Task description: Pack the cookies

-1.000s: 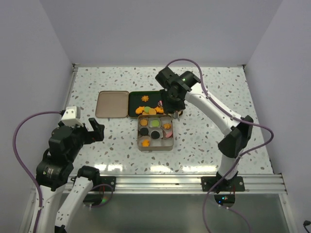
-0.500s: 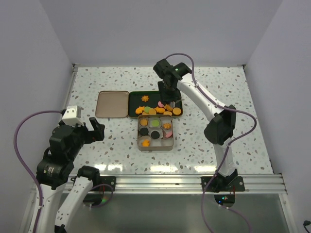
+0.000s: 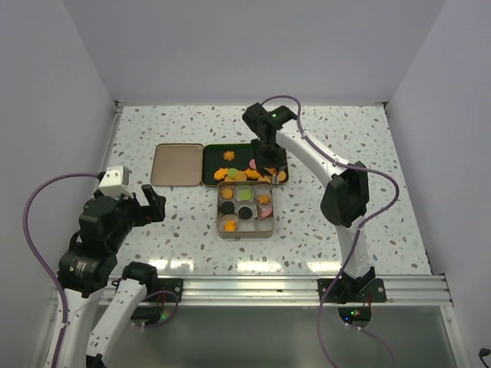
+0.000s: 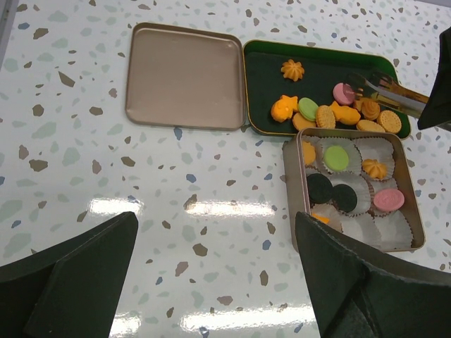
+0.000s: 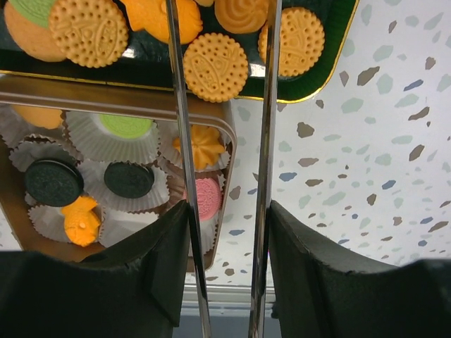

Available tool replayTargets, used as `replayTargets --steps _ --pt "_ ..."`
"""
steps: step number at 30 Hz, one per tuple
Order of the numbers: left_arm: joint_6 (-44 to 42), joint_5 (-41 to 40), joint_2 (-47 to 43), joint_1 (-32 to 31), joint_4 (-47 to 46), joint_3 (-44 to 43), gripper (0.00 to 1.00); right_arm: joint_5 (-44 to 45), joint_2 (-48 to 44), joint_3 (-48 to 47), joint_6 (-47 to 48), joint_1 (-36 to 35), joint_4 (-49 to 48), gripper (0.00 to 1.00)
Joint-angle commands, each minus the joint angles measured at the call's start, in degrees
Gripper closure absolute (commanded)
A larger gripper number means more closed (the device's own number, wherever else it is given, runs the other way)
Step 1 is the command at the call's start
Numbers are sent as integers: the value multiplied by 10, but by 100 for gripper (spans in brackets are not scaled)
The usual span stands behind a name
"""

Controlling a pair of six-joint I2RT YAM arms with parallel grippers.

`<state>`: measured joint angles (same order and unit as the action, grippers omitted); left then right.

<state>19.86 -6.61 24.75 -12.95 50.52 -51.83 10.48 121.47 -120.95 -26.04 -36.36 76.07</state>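
The cookies (image 4: 325, 115) lie loose in a dark green tray (image 3: 219, 156), mostly orange, with one pink and one green. More cookies (image 5: 204, 198) sit in white paper cups in the tan tin (image 3: 245, 229) just in front of it. My right gripper (image 3: 268, 159) hangs over the tray's right end, shut on a pair of metal tongs (image 4: 386, 94). In the right wrist view (image 5: 227, 211) the tong arms (image 5: 266, 141) stand apart over a round orange cookie (image 5: 215, 67). My left gripper (image 3: 149, 205) is open and empty at the near left (image 4: 215, 220).
The tin's tan lid (image 3: 178, 164) lies flat left of the green tray and also shows in the left wrist view (image 4: 187, 76). The right arm's elbow (image 3: 344, 195) rises to the right of the tin. White walls bound the speckled table.
My right gripper swung back from the tin's far right corner over the tray, then came a little nearer. Its elbow shifted left. The left arm has not moved.
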Motion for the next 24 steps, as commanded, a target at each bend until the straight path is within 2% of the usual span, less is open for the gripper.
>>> replayTargets --steps 1,12,24 --pt "-13 4 5 -4 -27 0 1 -8 -17 17 1 1 -18 52" --pt "-13 2 -1 -4 -26 0 1 -13 -10 -16 -1 1 -14 60" --pt "-12 0 -11 -4 -25 -1 1 -41 -27 -141 1 1 32 63"
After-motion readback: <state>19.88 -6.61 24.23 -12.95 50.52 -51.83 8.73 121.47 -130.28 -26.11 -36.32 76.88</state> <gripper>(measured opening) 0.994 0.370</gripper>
